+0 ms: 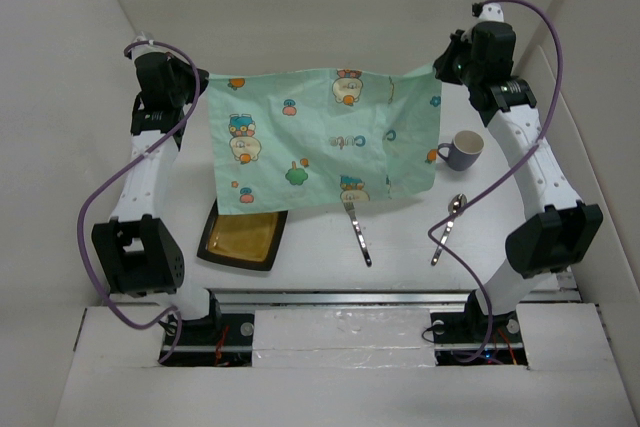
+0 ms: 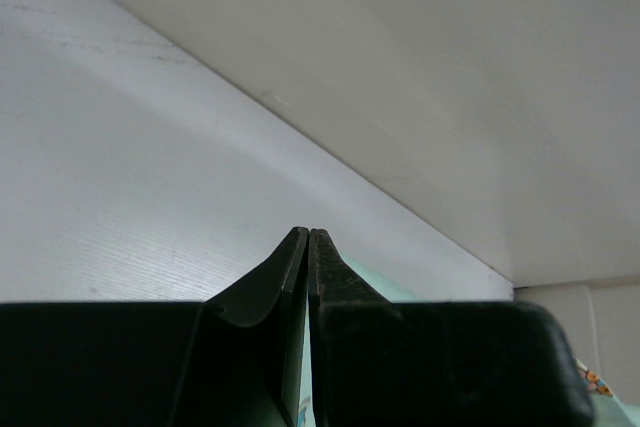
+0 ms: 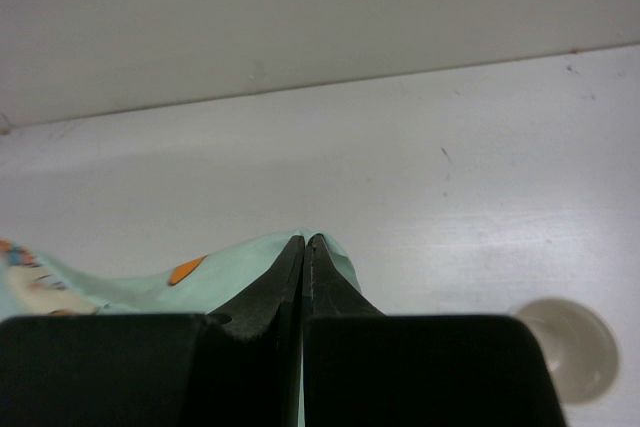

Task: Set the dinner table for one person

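1. Your left gripper (image 1: 203,75) is pressed together on the upper left corner of the mint-green placemat (image 1: 320,137); in the left wrist view the fingers (image 2: 290,277) meet with a sliver of green cloth beside them.
2. Your right gripper (image 1: 437,69) is likewise pressed together on the upper right corner; the right wrist view shows green cloth pinched at the fingers (image 3: 285,277).
3. The placemat hangs stretched between both arms, top edge sagging slightly, above the dinner table (image 1: 320,247). Whether its lower edge touches the surface cannot be told.
4. The dinner table lies flat below both arms, enclosed by white walls, running from the arm bases to the far wall.
5. A dark tray (image 1: 243,238) with an amber centre rests on the table at near left, its far edge hidden behind the cloth.
6. A fork (image 1: 358,234) lies near centre, a spoon (image 1: 449,226) to its right, well apart.
7. A mug (image 1: 463,149) stands upright at right, beside the right arm.
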Robot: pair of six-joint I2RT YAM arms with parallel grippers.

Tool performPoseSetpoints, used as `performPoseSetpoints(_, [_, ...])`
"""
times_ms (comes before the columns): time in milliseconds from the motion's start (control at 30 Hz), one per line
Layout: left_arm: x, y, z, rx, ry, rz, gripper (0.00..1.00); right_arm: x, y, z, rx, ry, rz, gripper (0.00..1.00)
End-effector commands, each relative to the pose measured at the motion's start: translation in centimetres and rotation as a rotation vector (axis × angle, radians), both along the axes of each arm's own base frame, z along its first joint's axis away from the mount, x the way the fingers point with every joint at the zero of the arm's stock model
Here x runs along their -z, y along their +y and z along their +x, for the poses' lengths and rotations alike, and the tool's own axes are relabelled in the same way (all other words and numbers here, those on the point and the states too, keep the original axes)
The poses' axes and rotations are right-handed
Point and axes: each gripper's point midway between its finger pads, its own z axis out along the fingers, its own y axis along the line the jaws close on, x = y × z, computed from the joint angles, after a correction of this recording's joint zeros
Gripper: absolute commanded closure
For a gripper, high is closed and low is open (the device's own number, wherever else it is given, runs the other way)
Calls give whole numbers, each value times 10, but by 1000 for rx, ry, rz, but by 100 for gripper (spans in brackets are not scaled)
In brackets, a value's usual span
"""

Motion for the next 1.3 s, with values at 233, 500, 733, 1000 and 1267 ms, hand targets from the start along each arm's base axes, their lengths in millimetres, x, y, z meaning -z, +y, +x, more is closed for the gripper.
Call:
performPoseSetpoints(233, [-108,10,19,-7,-223,63,100,-133,0,17,-67,-266,37,100])
performPoseSetpoints(500, [6,12,7,-27,-92,-7,100,-7,-12,14,-73,-128,11,100])
performPoseSetpoints(733, [158,10,-1,-48,179,-94,100,150,-9,12,-116,130,52,100])
performPoseSetpoints(1000, [223,0,-23,-60,335,-81,100,228,-17,-3,-81,295,54,100])
performPoseSetpoints(1267, [246,-3,-43,-81,400,-95,100,254,-22,-21,-55,335,49,100])
